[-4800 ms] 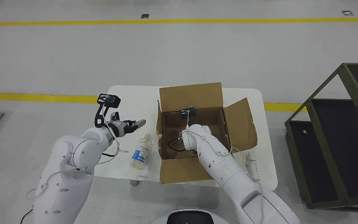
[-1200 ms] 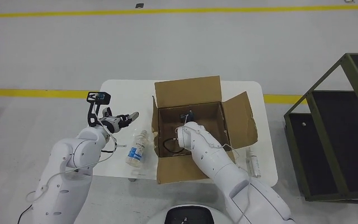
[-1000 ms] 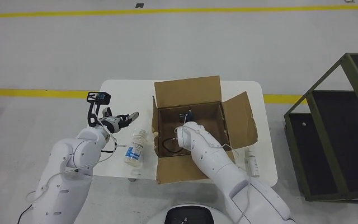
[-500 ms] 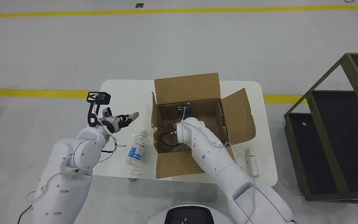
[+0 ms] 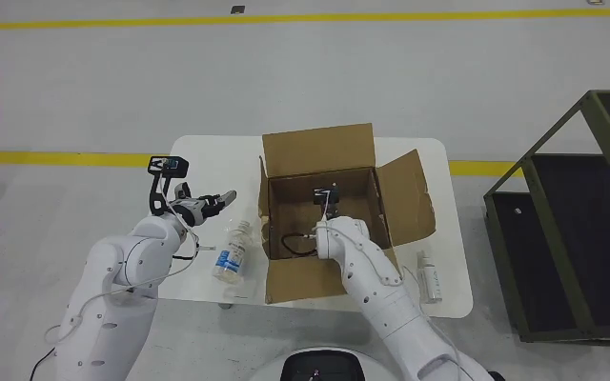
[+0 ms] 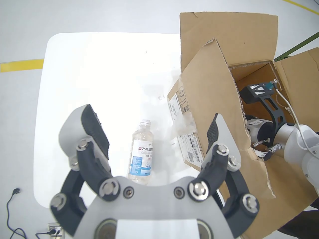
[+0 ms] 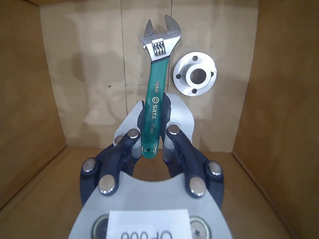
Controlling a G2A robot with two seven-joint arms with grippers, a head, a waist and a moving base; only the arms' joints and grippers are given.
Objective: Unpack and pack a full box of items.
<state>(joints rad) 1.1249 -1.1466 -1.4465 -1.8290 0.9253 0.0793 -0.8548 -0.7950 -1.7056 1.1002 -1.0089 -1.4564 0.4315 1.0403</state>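
Right wrist view: right claw (image 7: 155,106) clamps the wrench (image 7: 156,83) inside the box (image 7: 25,75), left claw (image 6: 152,114) spread wide

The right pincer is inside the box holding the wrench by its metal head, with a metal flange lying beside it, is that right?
No. The right pincer grips the wrench by its green handle, not its metal head, as the right wrist view shows. It is inside the box, with the metal flange lying beside.

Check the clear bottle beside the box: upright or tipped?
Tipped: the bottle lies on its side on the table, beside the open box.
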